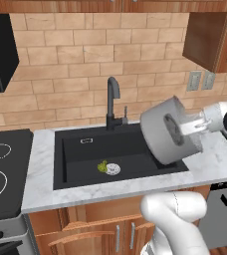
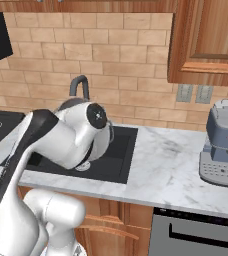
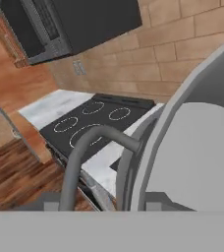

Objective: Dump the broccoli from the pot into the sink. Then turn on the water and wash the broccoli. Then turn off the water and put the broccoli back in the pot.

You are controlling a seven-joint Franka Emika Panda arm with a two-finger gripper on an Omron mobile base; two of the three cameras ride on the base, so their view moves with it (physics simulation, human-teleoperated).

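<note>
dumping is done: the broccoli (image 1: 102, 166) lies by the sink (image 1: 70, 149) drain. the gripper (image 1: 189, 127) apparently grips the tipped pot (image 1: 161, 130); next, set it down, reach the faucet (image 1: 113, 102) lever.

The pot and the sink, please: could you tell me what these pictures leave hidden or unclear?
- Gripper fingertips: left base view, hidden behind the tipped pot; hand view, cut off at the bottom edge.
- Sink floor: right base view, covered by the arm.
- Faucet lever position: left base view, too small to read.
- Broccoli: left base view, too small for surface detail.
</note>
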